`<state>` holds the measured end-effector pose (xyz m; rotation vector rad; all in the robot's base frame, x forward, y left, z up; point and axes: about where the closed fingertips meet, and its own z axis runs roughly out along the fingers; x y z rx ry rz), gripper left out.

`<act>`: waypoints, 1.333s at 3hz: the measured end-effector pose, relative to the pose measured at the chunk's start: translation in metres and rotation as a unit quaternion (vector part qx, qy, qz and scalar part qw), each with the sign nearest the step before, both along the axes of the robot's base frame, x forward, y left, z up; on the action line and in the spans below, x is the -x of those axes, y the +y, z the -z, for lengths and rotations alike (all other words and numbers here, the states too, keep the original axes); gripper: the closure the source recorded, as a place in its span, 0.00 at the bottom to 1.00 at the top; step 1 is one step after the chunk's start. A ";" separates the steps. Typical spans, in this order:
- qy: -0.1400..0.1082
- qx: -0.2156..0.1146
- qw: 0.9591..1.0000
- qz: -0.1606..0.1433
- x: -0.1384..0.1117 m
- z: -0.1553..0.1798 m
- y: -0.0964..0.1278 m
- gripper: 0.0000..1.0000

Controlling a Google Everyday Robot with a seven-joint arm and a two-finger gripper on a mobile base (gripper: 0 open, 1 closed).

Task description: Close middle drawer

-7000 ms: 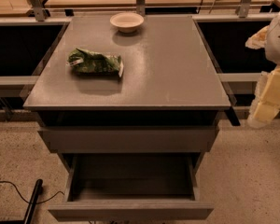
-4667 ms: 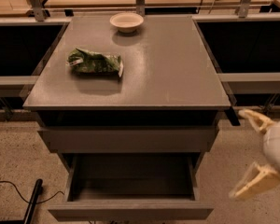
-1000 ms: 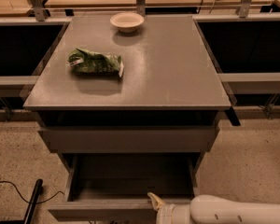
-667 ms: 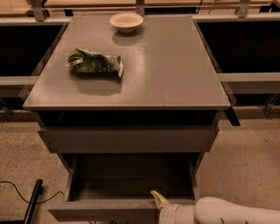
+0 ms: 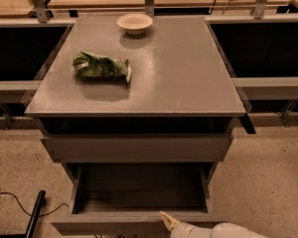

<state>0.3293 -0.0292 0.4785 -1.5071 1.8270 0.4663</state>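
Observation:
The middle drawer is pulled far out at the bottom of the grey cabinet. Its shallow box is open and looks empty, and its flat front panel runs along the lower edge of the view. My gripper, pale and pointed, is at the bottom of the view. Its tip is at the top edge of that front panel, right of centre. The white arm trails off to the lower right. The drawer above it stands slightly out from the cabinet.
On the cabinet top lie a green snack bag at the left and a white bowl at the back. Dark bays flank the cabinet. A black cable and a post are on the floor at lower left.
The arm has dropped from the right side of the cabinet to the open drawer's front edge. Over the last second it has barely shifted. The drawer stands as far out as before.

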 end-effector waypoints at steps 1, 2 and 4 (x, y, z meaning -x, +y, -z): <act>0.000 0.004 1.000 0.012 0.011 0.011 0.002 0.47; 0.006 0.006 1.000 0.027 0.002 0.035 0.004 0.70; -0.003 0.016 0.999 0.043 -0.038 0.063 0.018 1.00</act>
